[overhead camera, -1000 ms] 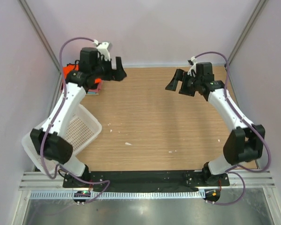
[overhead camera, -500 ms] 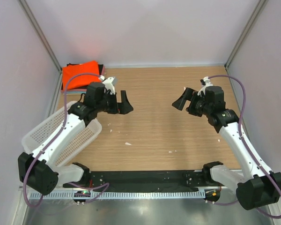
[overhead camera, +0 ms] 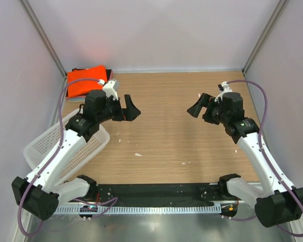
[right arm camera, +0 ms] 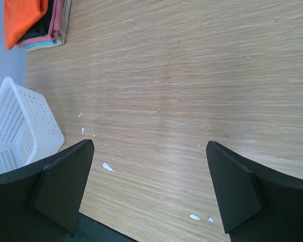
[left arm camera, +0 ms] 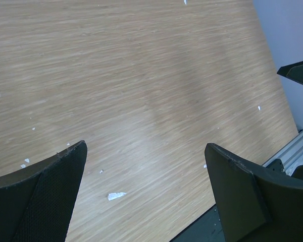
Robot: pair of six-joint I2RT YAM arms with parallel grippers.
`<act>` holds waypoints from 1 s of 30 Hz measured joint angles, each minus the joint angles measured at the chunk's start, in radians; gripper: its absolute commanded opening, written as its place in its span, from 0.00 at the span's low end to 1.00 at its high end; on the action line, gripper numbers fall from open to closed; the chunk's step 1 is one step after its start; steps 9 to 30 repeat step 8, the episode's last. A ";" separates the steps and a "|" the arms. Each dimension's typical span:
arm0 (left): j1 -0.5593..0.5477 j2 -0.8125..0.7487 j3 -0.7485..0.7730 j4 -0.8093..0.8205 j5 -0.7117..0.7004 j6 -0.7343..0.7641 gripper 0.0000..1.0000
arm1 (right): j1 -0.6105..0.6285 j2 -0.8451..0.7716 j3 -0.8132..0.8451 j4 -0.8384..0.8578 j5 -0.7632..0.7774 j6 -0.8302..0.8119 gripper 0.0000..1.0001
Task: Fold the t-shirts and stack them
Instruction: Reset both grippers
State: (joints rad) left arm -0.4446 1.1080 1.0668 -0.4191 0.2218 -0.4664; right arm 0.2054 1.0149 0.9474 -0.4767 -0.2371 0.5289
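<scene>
Looking down from above, you have both arms reaching out over the wooden table (overhead camera: 161, 141), one on each side, with bare board between them. Your left gripper (overhead camera: 127, 110) hangs over the left half of the table, its jaws spread wide with nothing between them. In its wrist view the left gripper (left arm camera: 145, 148) frames only wood grain and a few white scraps (left arm camera: 116, 195). Your right gripper (overhead camera: 198, 105) hangs over the right half, facing the left one. Its jaws stand just as wide and hold nothing, and in its own view the right gripper (right arm camera: 149, 145) frames bare wood too.

Your t-shirts (overhead camera: 86, 80) lie folded in one stack at the far left corner of the table, close to the left wall and well apart from the right gripper. On top is the orange-red shirt (right arm camera: 22, 17). From the right wrist view you can make out the layers below it: a black shirt (right arm camera: 42, 29), then a pink shirt (right arm camera: 54, 27), then a teal shirt, with a beige shirt at the bottom.

A white mesh basket (overhead camera: 40, 146) sits at the left edge of the table, nearer than the stack, tilted, and your left arm crosses over it.
</scene>
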 measured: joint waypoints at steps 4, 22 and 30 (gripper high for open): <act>0.000 0.001 0.010 -0.005 -0.011 0.000 1.00 | 0.000 0.008 0.013 -0.003 0.008 -0.004 1.00; 0.000 -0.002 0.011 -0.008 -0.030 0.002 1.00 | 0.000 0.009 0.024 -0.003 0.012 -0.008 1.00; 0.000 -0.002 0.011 -0.008 -0.030 0.002 1.00 | 0.000 0.009 0.024 -0.003 0.012 -0.008 1.00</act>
